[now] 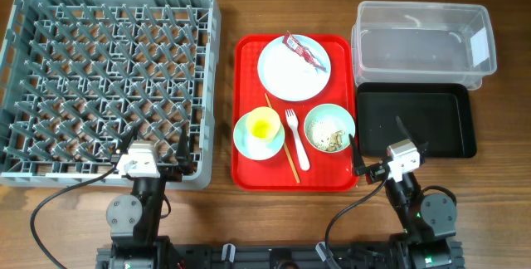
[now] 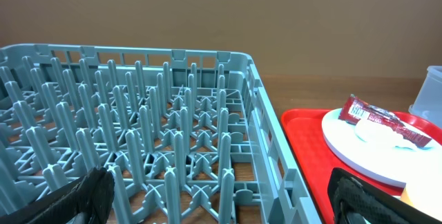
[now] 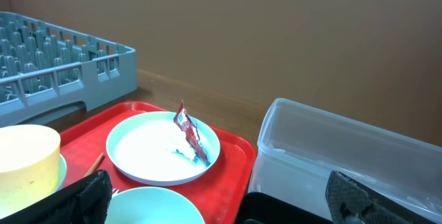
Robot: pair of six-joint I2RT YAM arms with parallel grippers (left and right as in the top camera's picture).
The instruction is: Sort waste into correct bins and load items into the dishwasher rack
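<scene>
The grey dishwasher rack [image 1: 108,78] sits at left, with no dishes in it. On the red serving tray [image 1: 249,169]: a pale plate [image 1: 286,74] carrying a red-and-white wrapper [image 1: 305,53] and a white scrap; a yellow cup [image 1: 264,124] in a mint bowl [image 1: 246,143]; a white fork [image 1: 296,140]; chopsticks [image 1: 282,140]; a second mint bowl [image 1: 329,128] with crumbs. The clear tub [image 1: 419,41] and black tray [image 1: 415,119] are at right. My left gripper [image 1: 152,154] is open at the rack's front edge. My right gripper [image 1: 386,154] is open over the black tray's front left.
Wooden table all round. The rack's right wall [image 2: 276,141] stands close to the red tray [image 2: 304,134]. In the right wrist view the plate [image 3: 162,148], wrapper [image 3: 190,134], cup [image 3: 27,162] and clear tub [image 3: 331,148] lie ahead.
</scene>
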